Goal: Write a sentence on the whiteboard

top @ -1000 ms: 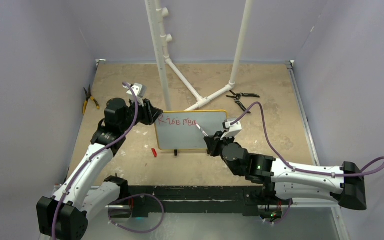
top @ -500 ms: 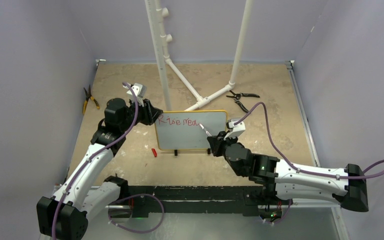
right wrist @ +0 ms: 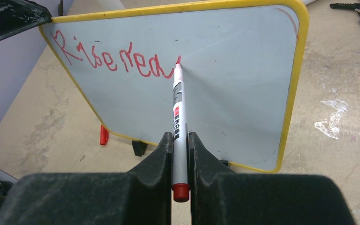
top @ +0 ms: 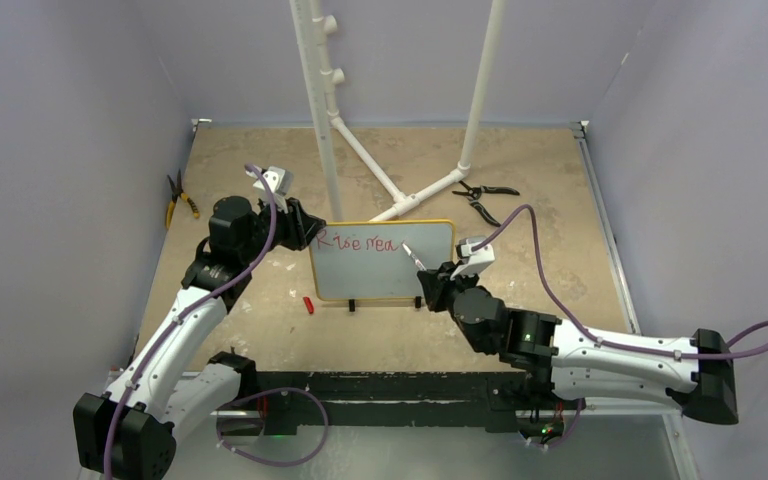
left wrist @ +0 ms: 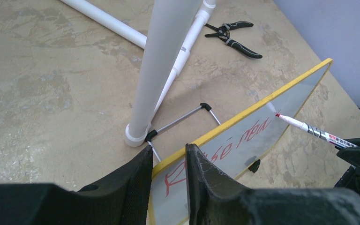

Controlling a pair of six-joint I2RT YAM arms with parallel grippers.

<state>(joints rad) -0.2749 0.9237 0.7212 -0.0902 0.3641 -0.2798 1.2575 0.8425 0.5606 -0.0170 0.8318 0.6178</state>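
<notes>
Two right fingers [right wrist: 154, 164] clamped on marker [right wrist: 177, 108], tip pointing at upright whiteboard [right wrist: 243, 70] just after sentence [right wrist: 112, 58], left fingers [left wrist: 131, 180] pinching its corner

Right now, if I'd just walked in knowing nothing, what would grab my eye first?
The yellow-framed whiteboard standing mid-table, with red writing across its top reading roughly "Rise rea". The right claw grips a marker whose red tip meets the board just after the last letter, while the left claw pinches the board's upper left corner. Behind stands a tall white pipe frame.
</notes>
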